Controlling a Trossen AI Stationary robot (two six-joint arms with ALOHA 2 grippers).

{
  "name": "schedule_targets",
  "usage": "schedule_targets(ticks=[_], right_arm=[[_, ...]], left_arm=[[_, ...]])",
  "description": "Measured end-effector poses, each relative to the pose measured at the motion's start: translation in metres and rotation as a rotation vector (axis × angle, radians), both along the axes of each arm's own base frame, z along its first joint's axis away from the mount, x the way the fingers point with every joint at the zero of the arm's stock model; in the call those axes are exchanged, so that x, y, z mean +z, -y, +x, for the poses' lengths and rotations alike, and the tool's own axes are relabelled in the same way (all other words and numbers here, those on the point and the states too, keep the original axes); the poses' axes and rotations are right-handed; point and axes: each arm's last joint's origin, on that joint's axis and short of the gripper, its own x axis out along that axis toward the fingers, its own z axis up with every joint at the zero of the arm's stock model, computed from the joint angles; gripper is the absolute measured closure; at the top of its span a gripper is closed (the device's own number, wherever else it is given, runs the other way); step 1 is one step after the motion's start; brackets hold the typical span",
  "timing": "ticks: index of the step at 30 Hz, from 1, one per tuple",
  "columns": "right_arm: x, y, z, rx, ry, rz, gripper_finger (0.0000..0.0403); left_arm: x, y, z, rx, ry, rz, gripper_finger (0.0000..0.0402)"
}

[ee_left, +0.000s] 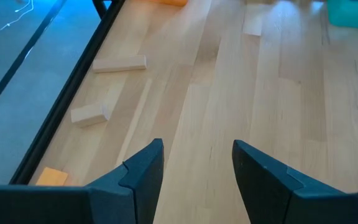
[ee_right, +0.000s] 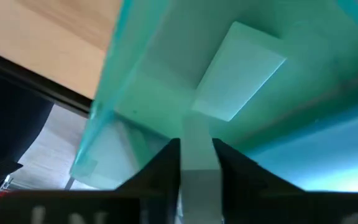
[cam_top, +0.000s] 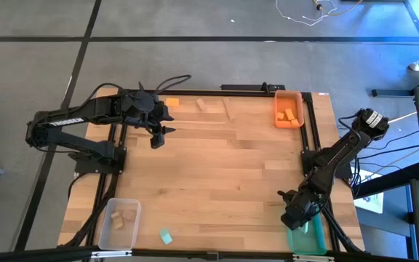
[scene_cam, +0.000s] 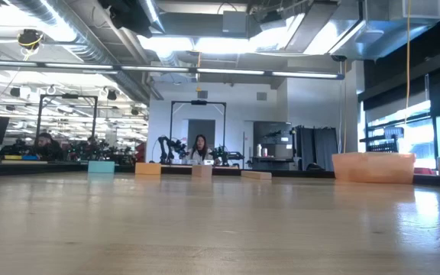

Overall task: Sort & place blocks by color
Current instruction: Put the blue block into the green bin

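**A:** What's the surface and the room like?

**B:** A pale butcher-block wooden table with a black frame stands on grey floor. The low view looks across it into a workshop with ceiling lights, where a person sits far back among other robot arms.

**A:** Where are the bins and blocks?

**B:** An orange rectangular bin with orange blocks in it sits at the far right corner. A clear rectangular bin at the near left holds pale wooden blocks. A green translucent bin sits at the near right corner. Loose on the table: an orange flat block and two pale wood pieces along the far edge, and a teal flat block at the near edge, beside the clear bin.

**A:** And the arms?

**B:** The left gripper hovers over the far left of the table, fingers spread with nothing between them. The right gripper reaches down into the green bin; a teal block sits between its fingers, above another teal block lying on the bin's floor.

**A:** Any readable writing?

**B:** None I can make out.
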Motion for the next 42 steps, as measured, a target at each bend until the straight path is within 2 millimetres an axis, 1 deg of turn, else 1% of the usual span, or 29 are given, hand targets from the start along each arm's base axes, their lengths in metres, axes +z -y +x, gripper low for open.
schedule_targets(ticks=[2, 5, 9, 13, 15, 17, 22, 25, 30, 32, 38, 40, 42], right_arm=[[-0.002, 0.001, -0.001, 0.000, -0.001, 0.000, 0.0285], [-0.002, 0.001, -0.001, 0.000, -0.002, -0.001, 0.0262], [-0.002, 0.001, -0.001, 0.006, -0.009, 0.010, 0.0255], [0.005, -0.001, 0.000, 0.033, -0.044, 0.094, 0.0255], [0.014, -0.003, 0.002, 0.031, -0.024, 0.115, 0.0254], [0.027, -0.005, 0.007, 0.014, 0.017, 0.126, 0.0254], [0.067, -0.007, 0.015, -0.083, 0.145, 0.066, 0.0254], [0.091, -0.003, 0.017, -0.150, 0.229, -0.033, 0.0254], [0.130, 0.008, 0.019, -0.271, 0.389, -0.259, 0.0254], [0.141, 0.013, 0.020, -0.322, 0.481, -0.361, 0.0254], [0.162, 0.025, 0.032, -0.342, 0.826, -0.633, 0.0254], [0.167, 0.030, 0.039, -0.395, 0.937, -0.741, 0.0254], [0.170, 0.038, 0.046, -0.434, 1.011, -0.858, 0.0254]], left_arm=[[0.000, 0.000, 0.000, 0.001, 0.000, -0.001, 0.0221], [0.000, 0.000, 0.000, 0.011, 0.004, -0.013, 0.0221], [0.000, 0.000, 0.000, 0.012, 0.004, -0.014, 0.0221], [0.000, 0.000, 0.000, 0.013, 0.003, -0.015, 0.0221], [-0.001, 0.000, -0.001, 0.018, -0.012, -0.024, 0.0221], [-0.005, 0.001, -0.004, 0.030, -0.050, -0.047, 0.0221], [-0.017, 0.006, -0.016, 0.001, -0.236, -0.096, 0.0221], [-0.020, 0.008, -0.020, 0.051, -0.276, -0.137, 0.0221], [-0.020, 0.000, -0.022, 0.280, -0.228, -0.213, 0.0221], [-0.020, -0.002, -0.022, 0.323, -0.220, -0.215, 0.0221], [-0.021, -0.009, -0.020, 0.372, -0.222, -0.194, 0.0221], [-0.021, -0.012, -0.022, 0.406, -0.213, -0.188, 0.0221], [-0.021, -0.014, -0.022, 0.424, -0.210, -0.194, 0.0221]])
